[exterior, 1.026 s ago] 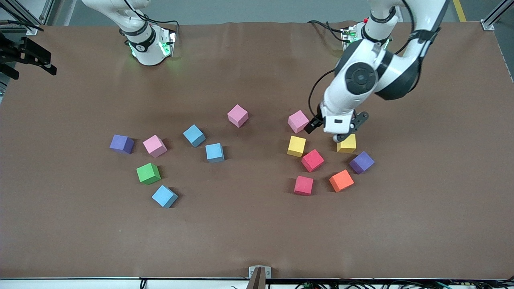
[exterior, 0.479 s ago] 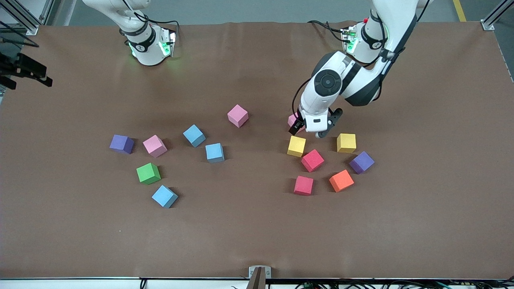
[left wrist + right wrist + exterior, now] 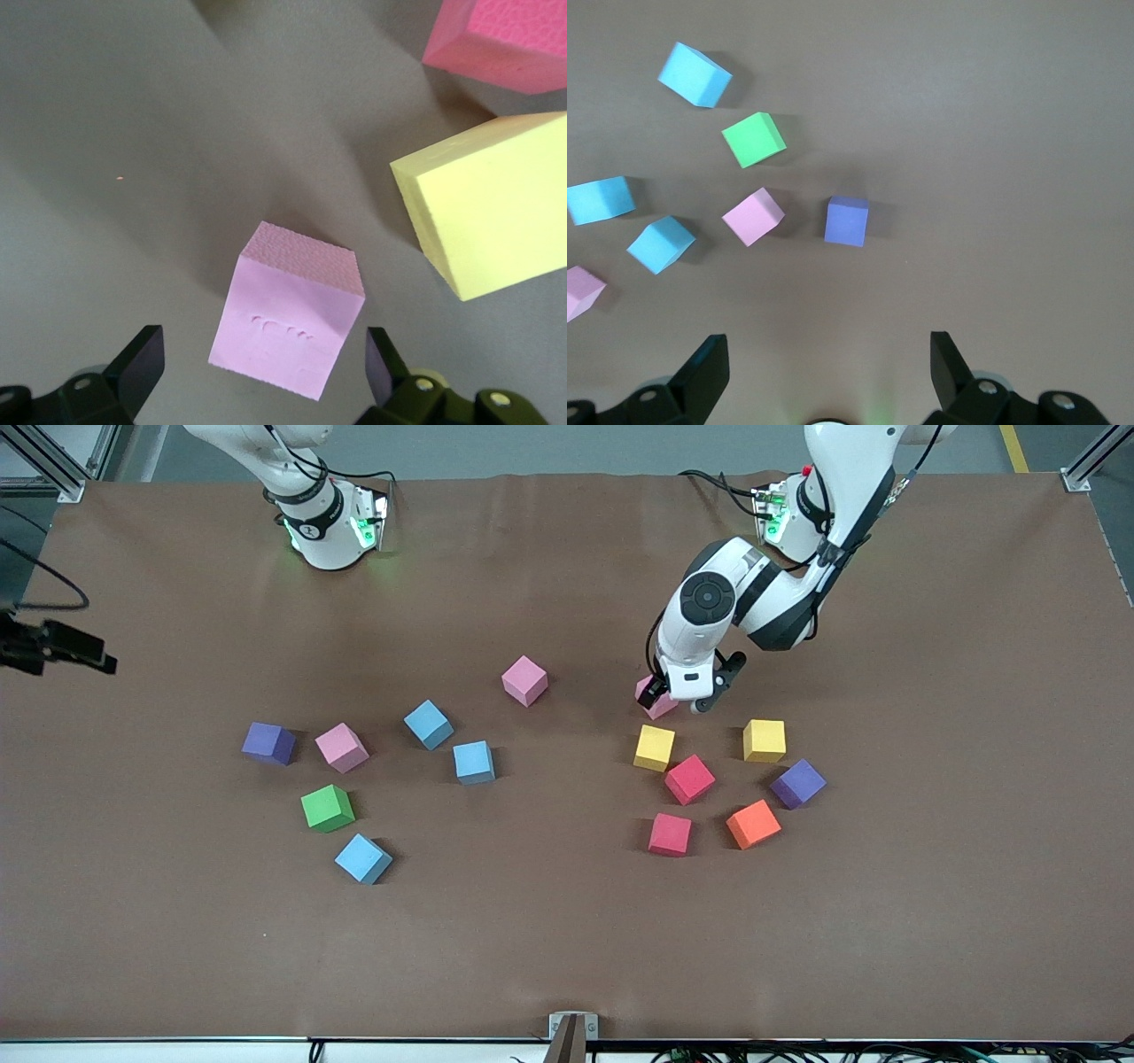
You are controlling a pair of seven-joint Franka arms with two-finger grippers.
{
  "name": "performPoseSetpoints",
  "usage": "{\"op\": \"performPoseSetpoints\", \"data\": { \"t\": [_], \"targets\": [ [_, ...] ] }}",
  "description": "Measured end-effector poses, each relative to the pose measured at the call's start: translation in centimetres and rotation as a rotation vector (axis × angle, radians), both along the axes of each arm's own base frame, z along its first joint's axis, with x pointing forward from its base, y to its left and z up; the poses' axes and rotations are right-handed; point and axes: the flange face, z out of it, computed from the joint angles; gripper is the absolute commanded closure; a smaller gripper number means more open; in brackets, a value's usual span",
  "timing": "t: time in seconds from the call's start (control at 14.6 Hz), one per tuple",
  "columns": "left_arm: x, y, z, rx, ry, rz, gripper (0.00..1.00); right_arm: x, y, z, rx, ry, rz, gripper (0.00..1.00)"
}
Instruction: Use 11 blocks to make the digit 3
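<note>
Brown table (image 3: 567, 957) fills the front view, with both arm bases along its upper edge. From its base the left arm (image 3: 709, 598) folds down at the elbow, wrist pointing at the tabletop just above the middle of the frame. The right arm (image 3: 310, 509) rises out of the top of the frame and is moving high up.

At the bottom of the left wrist view the left gripper (image 3: 266, 354) has its fingers (image 3: 137, 363) spread wide, one on each side of a pink block (image 3: 288, 323). They stand clear of its faces and nothing is gripped. Beside it sit a yellow block (image 3: 487, 204) and a red one (image 3: 500, 40).

In the right wrist view the right gripper (image 3: 824, 354) is spread too and empty, over bare table near a purple block (image 3: 847, 220).

No digit is formed. The blocks lie loose and apart in two clusters across the middle of the front view:
- Toward the left arm's end are two yellow, two red (image 3: 689, 779), orange (image 3: 753, 824) and purple (image 3: 797, 783).
- Toward the right arm's end are three blue (image 3: 474, 762), green (image 3: 327, 808), two pink and purple.
</note>
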Motion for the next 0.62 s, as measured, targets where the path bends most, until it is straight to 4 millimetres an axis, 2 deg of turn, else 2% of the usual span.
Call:
{"op": "performPoseSetpoints", "data": {
  "t": [0.14, 0.27, 0.41, 0.48, 0.62],
  "targets": [
    [-0.1, -0.2, -0.5, -0.009, -0.01, 0.007, 0.0, 1.6, -0.3, -2.2, -0.001, 0.019, -0.003, 0.0],
    [0.0, -0.3, -0.9, -0.02, -0.016, 0.012, 0.0, 2.1, -0.3, -2.4, -0.002, 0.014, -0.013, 0.0],
    [-0.1, -0.4, -1.5, -0.019, -0.017, 0.003, 0.0, 2.3, 0.4, -1.7, -0.015, 0.001, -0.096, 0.0],
    [-0.1, -0.4, -1.8, -0.014, -0.018, -0.002, 0.0, 2.5, 1.4, -1.6, -0.023, -0.004, -0.141, 0.0],
    [-0.2, -0.4, -2.3, -0.008, -0.013, 0.001, 0.0, 2.9, 4.7, -1.9, -0.042, -0.008, -0.232, 0.0]
  ]
}}
